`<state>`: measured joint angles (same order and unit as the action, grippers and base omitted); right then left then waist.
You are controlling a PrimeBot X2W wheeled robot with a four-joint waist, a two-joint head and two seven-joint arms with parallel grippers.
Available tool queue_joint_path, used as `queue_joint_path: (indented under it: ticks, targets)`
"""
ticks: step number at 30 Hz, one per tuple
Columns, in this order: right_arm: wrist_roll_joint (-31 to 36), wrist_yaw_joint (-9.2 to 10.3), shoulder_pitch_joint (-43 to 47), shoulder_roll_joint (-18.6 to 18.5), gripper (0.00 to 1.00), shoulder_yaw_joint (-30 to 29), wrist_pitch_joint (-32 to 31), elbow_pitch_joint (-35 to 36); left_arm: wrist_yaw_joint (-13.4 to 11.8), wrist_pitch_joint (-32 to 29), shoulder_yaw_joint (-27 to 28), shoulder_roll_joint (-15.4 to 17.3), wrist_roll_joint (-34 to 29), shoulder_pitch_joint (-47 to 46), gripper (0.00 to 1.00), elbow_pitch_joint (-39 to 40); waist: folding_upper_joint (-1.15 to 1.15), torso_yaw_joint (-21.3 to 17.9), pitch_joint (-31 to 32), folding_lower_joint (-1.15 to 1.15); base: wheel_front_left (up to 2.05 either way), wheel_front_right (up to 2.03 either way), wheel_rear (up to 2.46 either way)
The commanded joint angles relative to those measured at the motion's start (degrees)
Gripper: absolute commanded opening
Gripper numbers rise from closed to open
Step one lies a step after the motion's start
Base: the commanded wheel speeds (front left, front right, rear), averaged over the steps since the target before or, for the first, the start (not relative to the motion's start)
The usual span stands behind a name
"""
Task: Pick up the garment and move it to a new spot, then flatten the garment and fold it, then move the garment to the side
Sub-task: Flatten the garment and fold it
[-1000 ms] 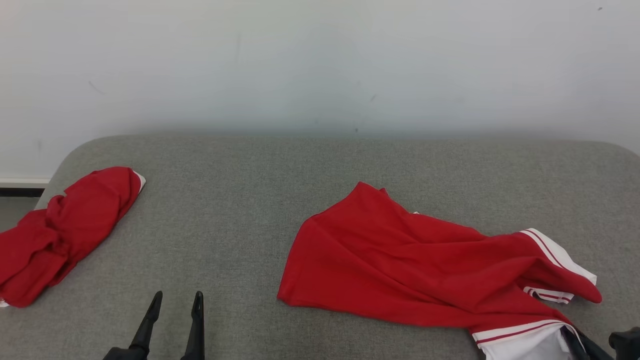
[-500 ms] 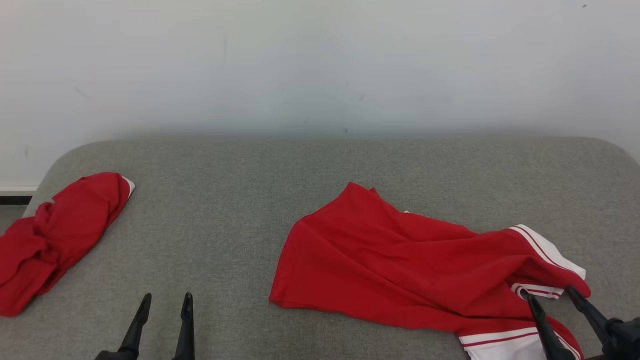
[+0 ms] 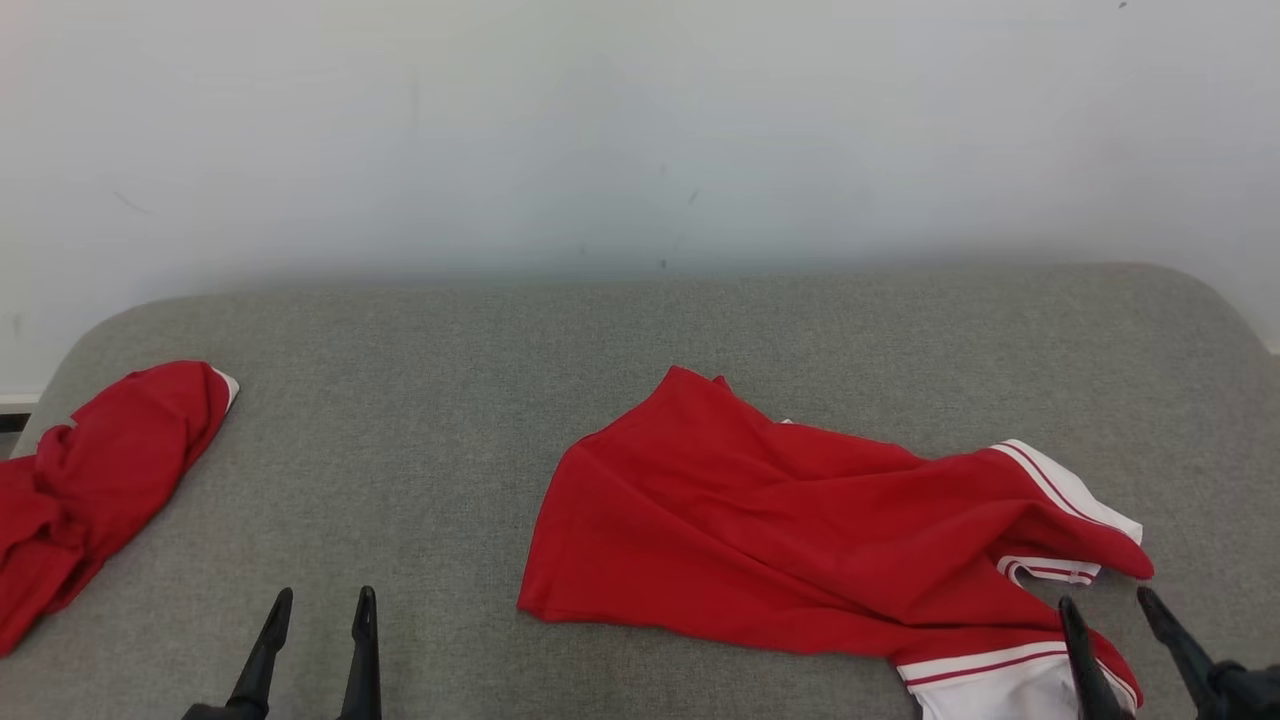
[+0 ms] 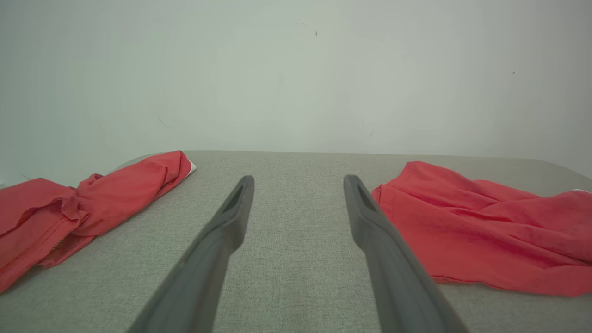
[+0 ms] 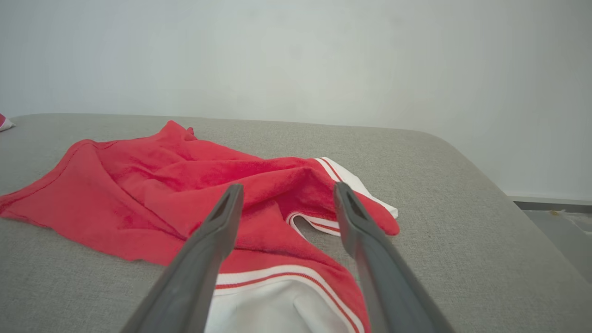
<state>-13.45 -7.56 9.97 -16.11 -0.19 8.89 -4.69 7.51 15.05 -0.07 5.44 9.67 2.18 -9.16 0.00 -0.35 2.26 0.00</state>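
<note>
Head view: the red garment [image 3: 800, 540] lies rumpled at four o'clock on the grey surface [image 3: 450, 400], with the right gripper [image 3: 1105, 597] spread wide and empty at its white-trimmed end. Left wrist view: the left gripper [image 4: 299, 178] is equally wide, holding nothing, between the garment and a second red garment [image 4: 92, 194]. Right wrist view: the cloth is doubled here, so a pinch could catch two layers and spoil the flattening.

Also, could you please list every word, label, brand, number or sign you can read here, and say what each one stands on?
There is no readable text.
The red garment with white striped trim shows no print or tag.
The bunched red garment shows none either.
The grey padded surface and the pale wall carry only faint marks, not writing.
</note>
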Motion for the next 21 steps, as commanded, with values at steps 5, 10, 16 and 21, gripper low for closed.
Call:
queue_joint_path:
  ticks: [5, 10, 16, 21]
  targets:
    - [0.20, 0.14, -7.26, -3.18, 1.00, 0.34, -3.44, -4.02, -0.08, 0.19, -0.61, 0.01, -0.32, -0.31, 1.00, -0.21, 0.00, 0.05, 0.01, 0.00, 0.00, 0.00, 0.00]
    - [0.10, 0.14, -14.02, -6.83, 1.00, 1.15, -6.46, -9.72, -0.08, 0.19, -1.67, -0.42, -0.14, -1.22, 1.00, -0.43, 0.00, 1.35, -0.22, 0.00, 0.00, 0.00, 0.00]
    - [-1.91, 0.14, -22.60, -9.26, 1.00, 1.03, -8.73, -21.26, -0.08, 0.19, -3.10, -0.78, 0.30, -2.60, 1.00, -0.71, 0.00, 3.42, -1.89, 0.00, 0.00, 0.00, 0.00]
    - [-3.43, 0.15, -26.93, -10.09, 1.00, 1.46, -10.51, -28.72, -0.08, 0.19, -3.93, -0.55, 0.64, -3.91, 1.00, -0.76, 0.00, 4.43, -3.85, 0.00, 0.00, 0.00, 0.00]
